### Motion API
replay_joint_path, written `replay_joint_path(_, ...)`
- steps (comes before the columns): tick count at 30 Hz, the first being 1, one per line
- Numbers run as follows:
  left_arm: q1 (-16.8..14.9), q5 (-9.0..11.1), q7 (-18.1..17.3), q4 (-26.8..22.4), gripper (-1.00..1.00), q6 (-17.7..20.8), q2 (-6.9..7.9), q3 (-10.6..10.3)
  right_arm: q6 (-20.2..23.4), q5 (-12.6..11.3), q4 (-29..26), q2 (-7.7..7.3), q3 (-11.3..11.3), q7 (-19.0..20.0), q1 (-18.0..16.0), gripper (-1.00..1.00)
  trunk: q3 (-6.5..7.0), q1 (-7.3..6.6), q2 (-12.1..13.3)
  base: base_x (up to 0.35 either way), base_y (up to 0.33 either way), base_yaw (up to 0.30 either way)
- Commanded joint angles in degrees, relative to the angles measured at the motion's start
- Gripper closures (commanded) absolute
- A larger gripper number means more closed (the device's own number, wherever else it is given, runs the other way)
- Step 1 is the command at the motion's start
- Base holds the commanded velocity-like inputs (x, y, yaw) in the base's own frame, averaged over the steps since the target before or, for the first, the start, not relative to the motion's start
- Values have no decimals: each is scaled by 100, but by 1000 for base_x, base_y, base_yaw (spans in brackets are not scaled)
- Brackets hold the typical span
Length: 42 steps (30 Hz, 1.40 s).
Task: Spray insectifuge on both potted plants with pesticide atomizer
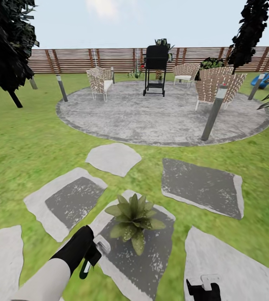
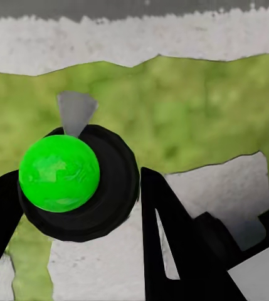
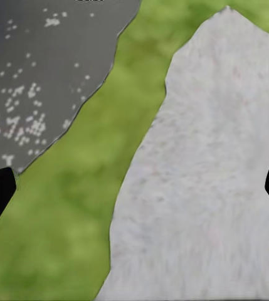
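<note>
Left gripper (image 1: 93, 253) clamps atomizer (image 2: 71, 182) beside potted plant (image 1: 133, 218); no writing legible.

Right black claw (image 1: 203, 289) is cut by the head view's bottom edge; its fingertips are out of frame, though the wrist view shows black finger edges wide apart. Left black claw (image 1: 93, 251) holds the small green-topped sprayer (image 1: 101, 244); the sprayer's body is mostly hidden behind the claw there. In the left wrist view, the sprayer's round black body with a bright green cap (image 2: 59, 173) hides the ground beneath. The low speckled green rosette plant (image 1: 133, 217) covers its own pot. Dark foliage (image 1: 7, 42) is cropped at the left edge.
</note>
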Motion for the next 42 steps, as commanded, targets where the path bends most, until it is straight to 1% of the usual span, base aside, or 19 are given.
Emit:
replay_joint_path(1, -1, -61, -58, -18, 100, 5, -14, -5, -20, 11, 2, 0, -48, 39, -4, -100, -5, 1, -2, 149, 302, -297)
replay_joint_path(6, 3, -58, -58, -22, 100, 5, -52, -5, -20, 11, 2, 0, -48, 39, -4, -100, -5, 1, -2, 146, 303, -300)
replay_joint_path(11, 4, -60, -58, -22, 100, 5, -92, -8, -20, 11, 2, 0, -48, 39, -7, -100, -5, 1, -2, 29, 294, -300)
replay_joint_path(17, 4, -63, -58, -22, 100, 5, -95, -24, -20, 11, 2, 0, -49, 36, -5, -100, -5, 1, -2, 1, 49, -289)
replay_joint_path(28, 2, -70, -49, -31, 100, 5, -89, -17, -20, 11, -7, -9, -57, 30, -4, -100, -5, 1, -2, 0, 5, -29)
replay_joint_path(32, 2, -70, -49, -31, 100, 5, -95, -17, -20, 5, -7, -9, -57, 30, -4, -100, -5, 1, -2, 0, 264, -18)
replay_joint_path(42, 2, -69, -49, -31, 100, 5, -95, -17, -20, 7, -7, -6, -57, 30, -4, -100, -5, 1, -2, 5, 260, -270)
